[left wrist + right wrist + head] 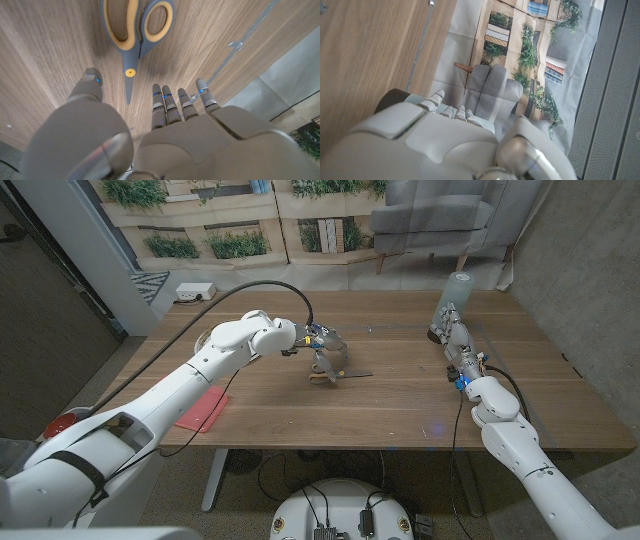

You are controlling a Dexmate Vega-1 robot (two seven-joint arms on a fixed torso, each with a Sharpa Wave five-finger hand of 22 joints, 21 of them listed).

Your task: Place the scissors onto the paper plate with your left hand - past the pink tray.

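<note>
At the far left of the head view we see a pink tray (204, 409) lying at the near left edge of the wooden table (400, 395), partly under the left arm. Further back, near the table's far left corner, a small white box (195, 291) sits on the wood.

Moving right, we find the left hand (322, 350) near the middle of the table, held over the scissors (340, 373). In the left wrist view the left hand (150, 125) has its fingers (170, 102) held straight and close together, with the thumb set apart to one side; nothing is between them. The scissors (135, 35) lie flat on the wood just beyond the fingertips, grey with yellow-lined handle loops, their blades pointing back towards the gap between thumb and fingers. We cannot tell whether any fingertip touches the blades.

Further right, the right hand (452, 338) stands at the right side of the table, well apart from the scissors, fingers pointing towards the far edge. A tall frosted bottle stands right at its fingers; we cannot tell whether they touch. In the right wrist view the right hand (445, 135) has fingers close together, and we cannot tell whether it holds anything. Beyond the table hangs a backdrop with a grey sofa (440, 215) printed on it.
</note>
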